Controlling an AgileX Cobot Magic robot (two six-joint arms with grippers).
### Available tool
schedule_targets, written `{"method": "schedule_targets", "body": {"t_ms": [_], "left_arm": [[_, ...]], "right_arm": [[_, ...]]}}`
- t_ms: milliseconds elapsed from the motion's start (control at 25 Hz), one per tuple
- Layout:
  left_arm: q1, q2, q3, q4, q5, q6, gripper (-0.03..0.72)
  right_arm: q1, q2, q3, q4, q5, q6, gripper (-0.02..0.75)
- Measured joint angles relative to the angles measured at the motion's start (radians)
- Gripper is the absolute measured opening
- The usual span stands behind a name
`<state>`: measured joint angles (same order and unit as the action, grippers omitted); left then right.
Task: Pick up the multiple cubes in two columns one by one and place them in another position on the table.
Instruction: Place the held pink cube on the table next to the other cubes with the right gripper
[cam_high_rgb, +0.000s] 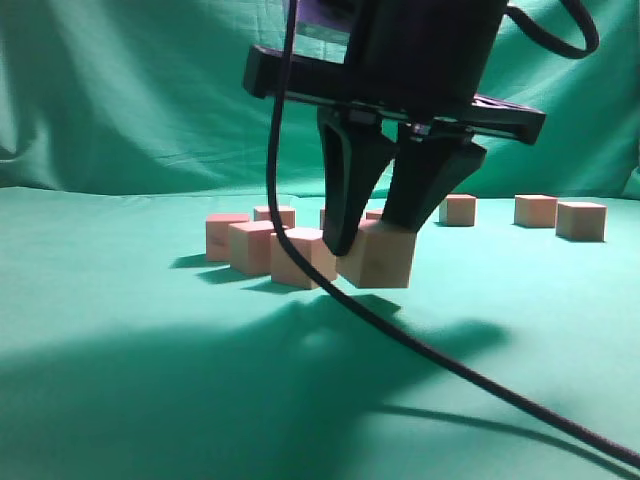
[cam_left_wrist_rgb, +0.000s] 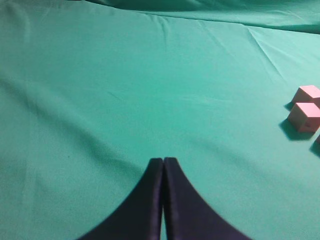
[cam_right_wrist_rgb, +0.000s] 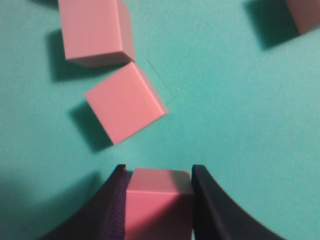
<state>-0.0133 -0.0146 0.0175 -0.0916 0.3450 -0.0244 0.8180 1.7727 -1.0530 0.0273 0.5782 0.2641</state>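
My right gripper (cam_high_rgb: 372, 238) is shut on one pinkish-tan cube (cam_high_rgb: 380, 260), both fingers pressed to its sides, and the cube is slightly tilted just above or at the green table (cam_high_rgb: 150, 340). The right wrist view shows this held cube (cam_right_wrist_rgb: 159, 200) between the black fingers (cam_right_wrist_rgb: 207, 200) of that gripper (cam_right_wrist_rgb: 159, 172). Several more cubes stand close on its left in a loose cluster, (cam_high_rgb: 252, 247), (cam_high_rgb: 227, 235). Three cubes (cam_high_rgb: 535, 210) sit apart at the right rear. My left gripper (cam_left_wrist_rgb: 163, 161) is shut and holds nothing, over bare cloth.
A black cable (cam_high_rgb: 440, 365) trails from the right arm across the front of the table. Two loose cubes (cam_right_wrist_rgb: 125, 102), (cam_right_wrist_rgb: 97, 30) lie just ahead of the right gripper. Three cubes (cam_left_wrist_rgb: 304, 116) lie at the right edge of the left wrist view. A wrinkled green backdrop (cam_high_rgb: 120, 90) rises behind.
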Motion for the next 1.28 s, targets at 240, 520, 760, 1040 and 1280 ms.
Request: {"method": "schedule_targets", "body": {"t_ms": [240,520,760,1040,1280], "left_arm": [[0.0,0.0,0.0,0.0,0.0,0.0,0.0],[0.0,0.0,0.0,0.0,0.0,0.0,0.0],[0.0,0.0,0.0,0.0,0.0,0.0,0.0],[0.0,0.0,0.0,0.0,0.0,0.0,0.0],[0.0,0.0,0.0,0.0,0.0,0.0,0.0]], "right_arm": [[0.0,0.03,0.0,-0.028,-0.023,0.004,0.283],[0.0,0.03,0.0,-0.034,-0.023,0.003,0.283],[0.0,0.03,0.0,-0.038,-0.016,-0.014,0.283],[0.0,0.03,-0.09,-0.06,0.122,-0.016,0.585],[0.0,0.03,-0.241,-0.138,0.339,-0.016,0.57]]}}
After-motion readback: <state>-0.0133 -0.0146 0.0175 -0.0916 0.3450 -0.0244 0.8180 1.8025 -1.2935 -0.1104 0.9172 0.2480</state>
